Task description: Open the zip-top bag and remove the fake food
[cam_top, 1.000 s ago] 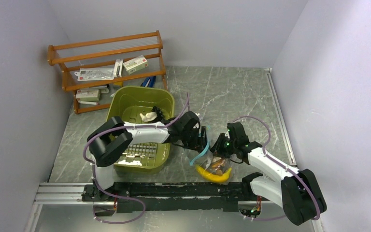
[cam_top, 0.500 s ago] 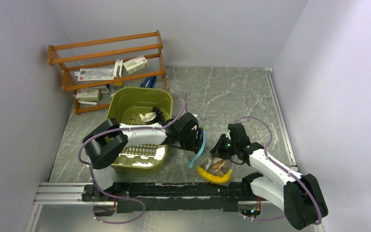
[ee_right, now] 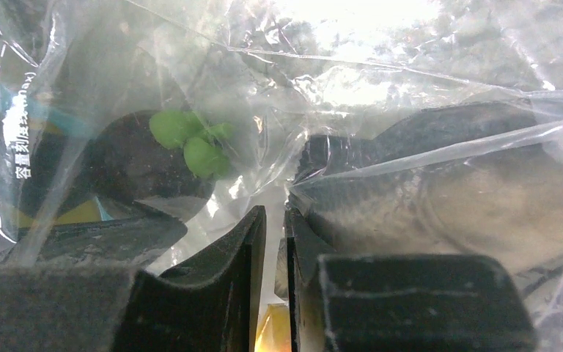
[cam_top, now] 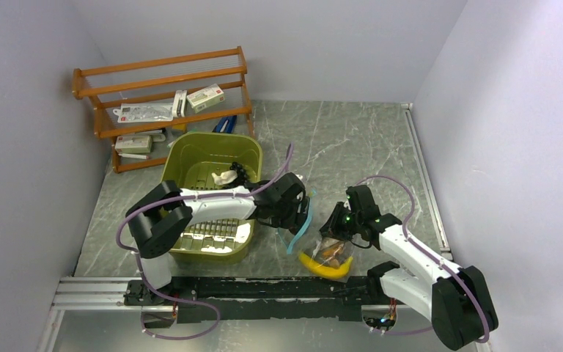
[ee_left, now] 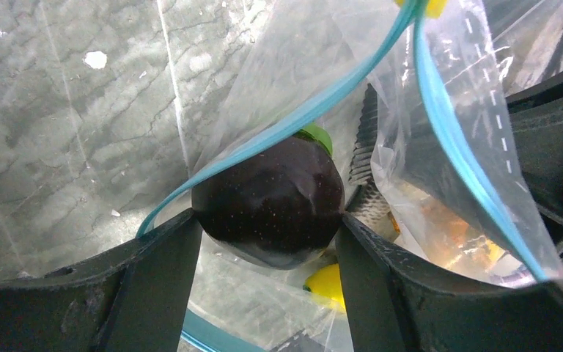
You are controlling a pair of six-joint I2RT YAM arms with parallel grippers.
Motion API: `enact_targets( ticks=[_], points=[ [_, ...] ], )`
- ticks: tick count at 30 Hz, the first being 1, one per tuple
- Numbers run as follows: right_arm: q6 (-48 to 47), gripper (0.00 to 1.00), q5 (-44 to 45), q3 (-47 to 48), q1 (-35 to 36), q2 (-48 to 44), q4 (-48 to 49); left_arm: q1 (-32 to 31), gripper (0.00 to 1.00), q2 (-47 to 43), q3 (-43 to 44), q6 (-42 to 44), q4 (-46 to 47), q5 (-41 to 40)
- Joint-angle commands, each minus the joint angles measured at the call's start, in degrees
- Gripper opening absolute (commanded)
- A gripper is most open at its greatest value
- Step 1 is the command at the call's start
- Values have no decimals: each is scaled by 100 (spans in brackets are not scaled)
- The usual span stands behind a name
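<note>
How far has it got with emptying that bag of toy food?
The zip-top bag is open at the mouth, and a white piece already lies in the green tub. Right now the left gripper holds a dark purple fruit at the opening while the right gripper pinches the plastic. The yellow banana and grey fish, at least, are still inside.

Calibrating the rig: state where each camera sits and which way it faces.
Top external: above and behind the bases, looking down at the table; both arms show.
Left wrist: on the left gripper, looking into the zip-top bag; its fingers flank the purple fruit.
Right wrist: on the right gripper, facing bag plastic; its fingers pinch it.
Shared: both wrist views show the purple fruit.
</note>
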Motion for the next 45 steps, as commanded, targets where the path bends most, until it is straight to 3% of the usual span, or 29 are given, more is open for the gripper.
enact_targets(
  ticks=[1, 8, 14, 18, 24, 29, 35, 45],
  points=[
    [-75, 17, 13, 159, 26, -5, -104, -48, 78, 244, 255, 160, -576, -298],
    [-130, 17, -7, 125, 26, -35, -191, -48, 87, 392, 381, 40, -197, -59],
    [-130, 18, -56, 69, 30, -38, -179, -48, 85, 390, 432, -13, -86, -64],
    [-152, 18, -76, 58, 26, 1, -164, -40, 79, 167, 268, -88, 124, -176],
    [-208, 18, -10, 72, 25, 45, -218, -39, 49, -286, 23, -169, 342, -350],
    [-155, 18, 59, 57, 26, 6, -244, -39, 42, -606, 49, 100, 186, -360],
    [-24, 19, 307, 54, 26, -179, -440, -44, 38, -960, 278, 553, -579, -745],
    [44, 19, 402, 31, 26, -243, -491, -39, 42, -2690, -160, 1002, -434, -1557]
  ],
)
